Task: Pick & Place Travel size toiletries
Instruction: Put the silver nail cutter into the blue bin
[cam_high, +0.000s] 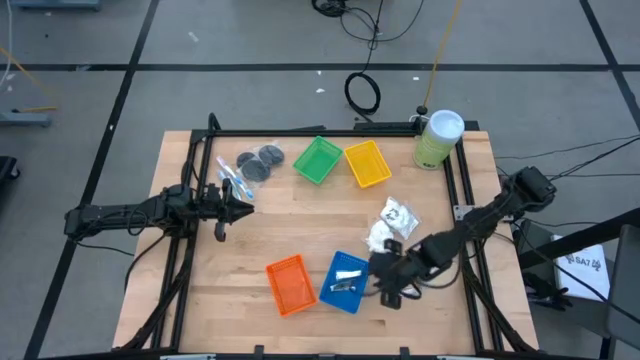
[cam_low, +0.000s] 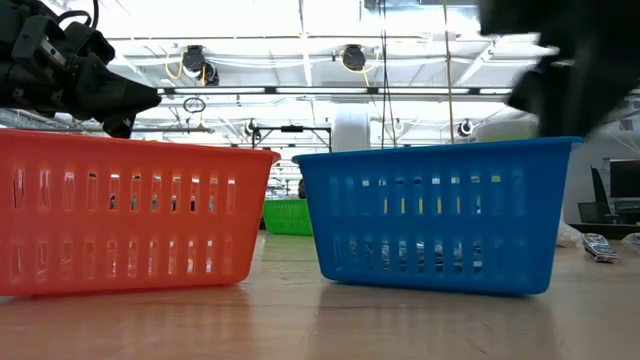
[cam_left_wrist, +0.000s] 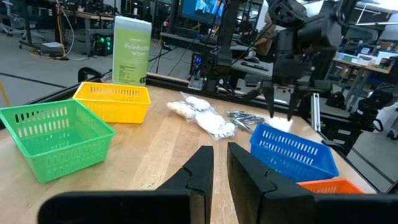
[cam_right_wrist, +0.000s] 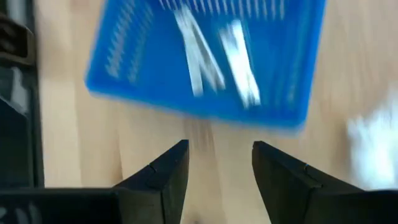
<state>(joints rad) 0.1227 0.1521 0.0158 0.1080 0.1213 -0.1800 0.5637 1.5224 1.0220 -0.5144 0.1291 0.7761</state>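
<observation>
The right hand (cam_high: 385, 283) is seen above the surface (cam_high: 290, 225), just beside the right edge of the blue tray (cam_high: 345, 282). Its fingers (cam_right_wrist: 165, 171) are spread apart and nothing is held between them. In the blue tray 2 silver tubes (cam_high: 347, 280) are found, lying side by side. The orange tray (cam_high: 290, 284) is placed just beside the blue tray, on its left.

The left hand (cam_high: 222, 208) is kept over the left part of the surface. Its fingers (cam_left_wrist: 202, 171) are brought close together, with only a narrow gap, and nothing is seen between them.

Near the back left corner, 3 grey discs (cam_high: 262, 160) are lying, and the clear sticks (cam_high: 230, 178) with blue and red are just beside them. The white packets (cam_high: 392, 225) are lying on the right part, between the yellow tray (cam_high: 367, 163) and the blue tray. The green tray (cam_high: 317, 160) stands beside the yellow one. The green canister (cam_high: 437, 139) is standing upright at the back right corner.
</observation>
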